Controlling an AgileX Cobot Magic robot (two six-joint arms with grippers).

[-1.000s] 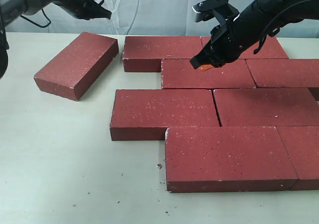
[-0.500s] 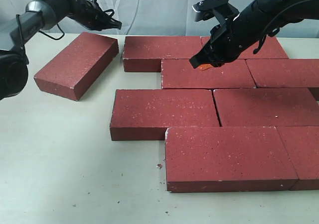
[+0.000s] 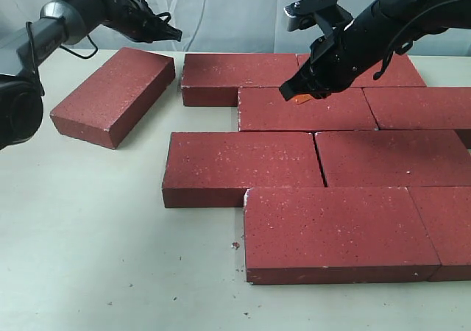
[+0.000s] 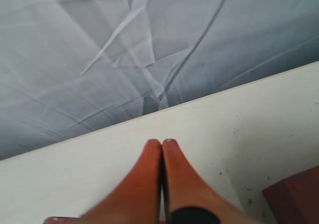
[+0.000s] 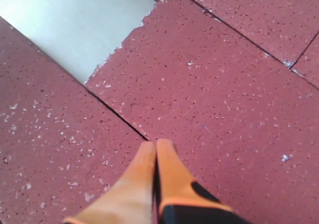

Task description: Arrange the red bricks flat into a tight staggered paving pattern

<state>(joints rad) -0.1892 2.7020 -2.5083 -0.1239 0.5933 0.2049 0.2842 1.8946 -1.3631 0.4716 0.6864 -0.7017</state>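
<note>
Several red bricks (image 3: 239,165) lie flat in staggered rows on the pale table (image 3: 96,228). One loose red brick (image 3: 110,95) lies at an angle at the back left, apart from the back-row brick (image 3: 239,75). My left gripper (image 3: 174,33) hovers shut and empty above that loose brick's far corner; its wrist view shows closed orange fingertips (image 4: 152,145) over bare table. My right gripper (image 3: 290,94) is shut and empty, with its tips held above the seam between a second-row brick and a third-row brick. The right wrist view shows the closed fingertips (image 5: 165,145) over that seam.
A grey wrinkled cloth backdrop (image 3: 221,15) hangs behind the table's far edge. Small crumbs of brick grit (image 3: 235,246) dot the table in front of the pattern. Bare table shows to the left and in front of the bricks.
My left gripper has swung to the right, ending above the loose brick's far corner. The right arm and the bricks have not moved.
</note>
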